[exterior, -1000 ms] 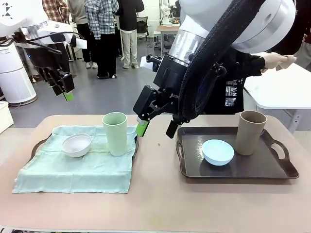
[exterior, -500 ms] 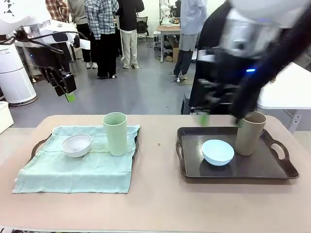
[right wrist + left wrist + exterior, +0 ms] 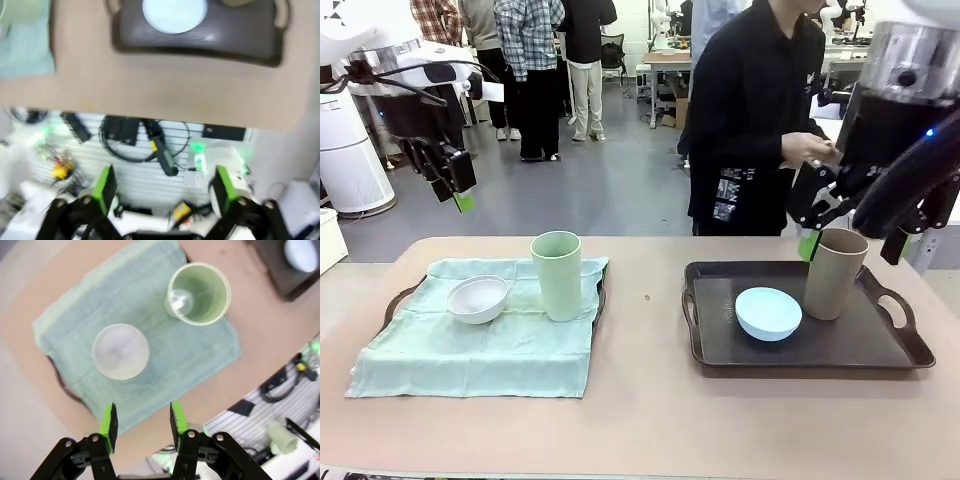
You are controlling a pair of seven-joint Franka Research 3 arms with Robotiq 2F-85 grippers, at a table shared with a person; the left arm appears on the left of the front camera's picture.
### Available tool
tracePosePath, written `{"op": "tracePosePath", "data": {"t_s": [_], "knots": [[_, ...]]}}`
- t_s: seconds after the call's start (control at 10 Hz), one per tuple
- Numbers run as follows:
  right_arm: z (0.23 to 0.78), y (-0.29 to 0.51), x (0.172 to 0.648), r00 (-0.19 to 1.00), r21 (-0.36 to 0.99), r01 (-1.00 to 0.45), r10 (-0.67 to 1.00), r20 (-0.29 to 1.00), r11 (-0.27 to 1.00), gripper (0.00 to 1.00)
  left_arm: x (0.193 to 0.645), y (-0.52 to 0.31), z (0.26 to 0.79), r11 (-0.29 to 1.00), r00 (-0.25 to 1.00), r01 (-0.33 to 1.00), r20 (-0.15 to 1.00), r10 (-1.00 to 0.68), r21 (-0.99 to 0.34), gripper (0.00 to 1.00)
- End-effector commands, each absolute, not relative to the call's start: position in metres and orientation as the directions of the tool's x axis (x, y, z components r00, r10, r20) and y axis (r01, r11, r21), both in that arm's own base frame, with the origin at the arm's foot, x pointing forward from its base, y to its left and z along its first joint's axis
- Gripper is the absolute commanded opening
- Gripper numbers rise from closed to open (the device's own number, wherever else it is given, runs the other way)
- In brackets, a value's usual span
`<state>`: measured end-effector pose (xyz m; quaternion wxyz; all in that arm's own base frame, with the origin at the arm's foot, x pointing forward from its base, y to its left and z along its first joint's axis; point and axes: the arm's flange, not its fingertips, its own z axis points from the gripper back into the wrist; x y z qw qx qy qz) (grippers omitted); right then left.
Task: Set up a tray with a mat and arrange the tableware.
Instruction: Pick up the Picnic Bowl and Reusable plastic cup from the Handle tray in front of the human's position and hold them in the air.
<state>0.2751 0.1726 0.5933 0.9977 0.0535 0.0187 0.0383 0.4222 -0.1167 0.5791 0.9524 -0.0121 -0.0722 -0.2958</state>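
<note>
Tableware stands in two groups on the table (image 3: 640, 425). The left gripper (image 3: 142, 407) hangs high above its group, fingers part-way spread with nothing between them. Well below and ahead of its fingertips lies the white bowl (image 3: 120, 351). The pale green cup (image 3: 197, 292) stands upright farther ahead and off to one side of that bowl. Both rest on a light green mat (image 3: 145, 305) that covers a dark tray (image 3: 396, 303).

The right gripper (image 3: 164, 177) is spread wide and holds nothing. In its wrist view a second dark tray (image 3: 200, 46) lies well ahead of the fingertips, carrying the light blue bowl (image 3: 174, 14). From the front, this gripper lines up with the rim of the tan-brown cup (image 3: 834, 280), but it hangs high and well short of the cup. That cup stands upright on the tray, just beside the bowl. A person (image 3: 755, 130) stands beyond the gripper at the table's far side.
</note>
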Motion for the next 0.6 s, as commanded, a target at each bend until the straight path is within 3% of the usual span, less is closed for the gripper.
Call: {"op": "tracePosePath", "data": {"t_s": [0.0,0.1,0.4,0.5], "knots": [[0.591,0.120,0.284,0.988,0.494,-0.136,0.155,0.003,0.859,1.00,0.422,-0.097,0.593,0.777,0.817,0.570,0.277,-0.505,-0.267,0.56],[0.580,0.079,0.284,0.990,0.699,-0.127,0.138,0.041,0.704,1.00,0.417,-0.074,0.592,0.720,0.838,0.544,0.324,-0.440,-0.431,1.00],[0.561,0.031,0.268,0.981,0.900,-0.185,0.126,0.146,0.394,1.00,0.403,-0.029,0.596,0.580,0.870,0.488,0.416,-0.264,-0.652,1.00],[0.555,0.023,0.266,0.980,0.914,-0.191,0.125,0.156,0.358,1.00,0.402,-0.022,0.592,0.523,0.876,0.478,0.427,-0.224,-0.706,1.00]]}}
